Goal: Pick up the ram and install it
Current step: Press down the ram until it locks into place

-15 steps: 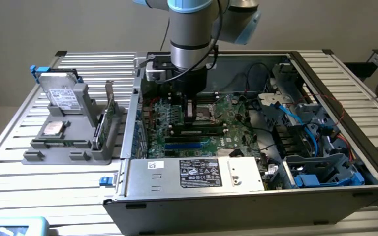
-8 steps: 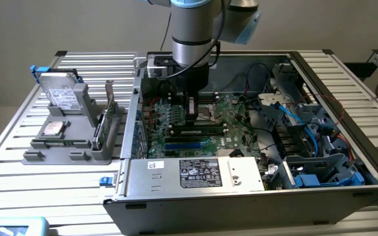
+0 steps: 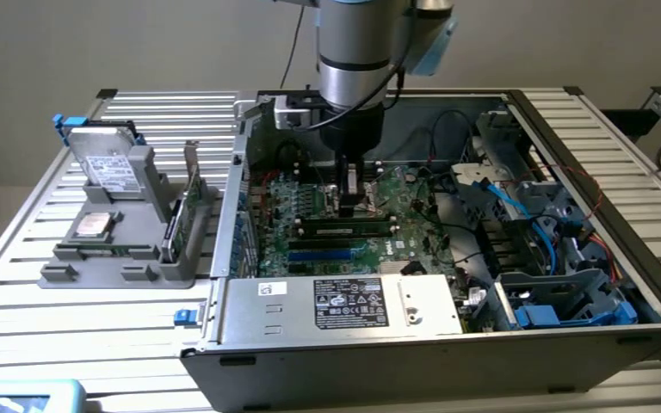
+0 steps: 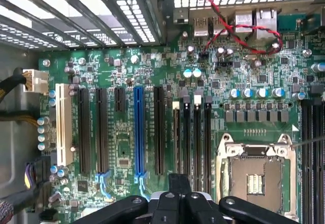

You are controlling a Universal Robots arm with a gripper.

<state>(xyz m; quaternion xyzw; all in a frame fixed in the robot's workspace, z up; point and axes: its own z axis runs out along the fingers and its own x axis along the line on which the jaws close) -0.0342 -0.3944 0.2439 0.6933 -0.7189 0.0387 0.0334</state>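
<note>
I see the ram (image 3: 348, 231) lying along a slot on the motherboard (image 3: 307, 215), right below my gripper (image 3: 357, 200). The jaws are shut. It's a light, thin, fragile stick; I'd grip its long edges.

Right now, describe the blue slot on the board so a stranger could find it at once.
Look into the open computer case at the green board on its floor. Long slots run side by side across the board, and the blue slot stands among them. It is the only blue one in that row: the black slots flank it, and a white slot ends the row.
</note>
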